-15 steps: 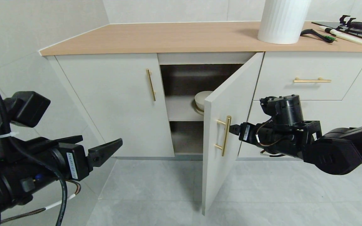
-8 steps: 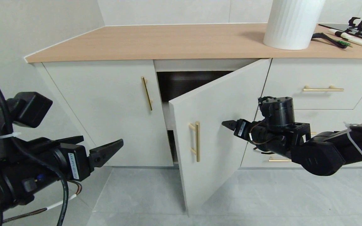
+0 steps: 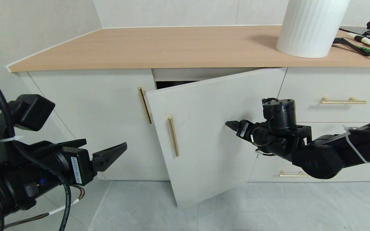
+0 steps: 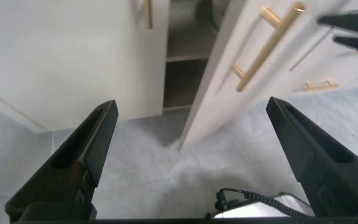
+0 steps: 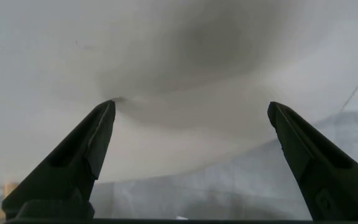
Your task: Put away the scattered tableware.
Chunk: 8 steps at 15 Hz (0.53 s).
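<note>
Door (image 3: 210, 134) ajar, right end effector (image 3: 234, 125) at its face.
The right end effector's jaws are spread, with one fingertip (image 5: 107, 109) against the door panel, well right of the brass handle (image 3: 173, 136). The left end effector (image 3: 108, 153), also spread and empty, hangs low on the left, facing the gap where shelves (image 4: 188, 53) show. On the counter (image 3: 159, 45), utensils (image 3: 355, 46) lie just beside a white ribbed cylinder (image 3: 313, 27).
</note>
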### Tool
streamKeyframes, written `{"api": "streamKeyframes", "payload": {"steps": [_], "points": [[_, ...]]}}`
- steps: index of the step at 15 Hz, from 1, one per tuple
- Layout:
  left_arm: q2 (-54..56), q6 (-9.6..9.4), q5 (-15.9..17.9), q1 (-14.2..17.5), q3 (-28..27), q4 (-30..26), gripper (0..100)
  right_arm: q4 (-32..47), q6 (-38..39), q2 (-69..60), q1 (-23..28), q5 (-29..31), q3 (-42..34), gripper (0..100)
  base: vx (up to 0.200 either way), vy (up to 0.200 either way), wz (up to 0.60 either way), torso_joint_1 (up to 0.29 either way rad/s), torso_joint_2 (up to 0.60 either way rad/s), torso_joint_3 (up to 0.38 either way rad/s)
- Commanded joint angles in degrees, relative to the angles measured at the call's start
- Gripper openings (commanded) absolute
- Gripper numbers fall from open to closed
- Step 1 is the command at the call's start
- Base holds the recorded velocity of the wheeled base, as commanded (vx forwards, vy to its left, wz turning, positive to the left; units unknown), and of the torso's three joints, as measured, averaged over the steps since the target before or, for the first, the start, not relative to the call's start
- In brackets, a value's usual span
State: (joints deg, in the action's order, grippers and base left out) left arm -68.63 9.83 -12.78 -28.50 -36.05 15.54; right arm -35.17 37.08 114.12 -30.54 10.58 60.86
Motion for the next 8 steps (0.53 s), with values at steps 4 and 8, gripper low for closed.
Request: {"api": "streamKeyframes", "payload": {"steps": [4, 8], "points": [[-0.1, 0.02, -0.06, 0.03, 0.01, 0.01, 100, -1.04, 2.2, 5.5, 0.04, 8.4, 6.64, 100, 0.0, 0.0, 0.0, 0.0, 0.0, 0.0], [-0.1, 0.02, 0.03, 0.03, 0.01, 0.01, 100, -1.04, 4.14, 7.35, 0.57, 11.04, 9.72, 100, 0.0, 0.0, 0.0, 0.0, 0.0, 0.0]]}}
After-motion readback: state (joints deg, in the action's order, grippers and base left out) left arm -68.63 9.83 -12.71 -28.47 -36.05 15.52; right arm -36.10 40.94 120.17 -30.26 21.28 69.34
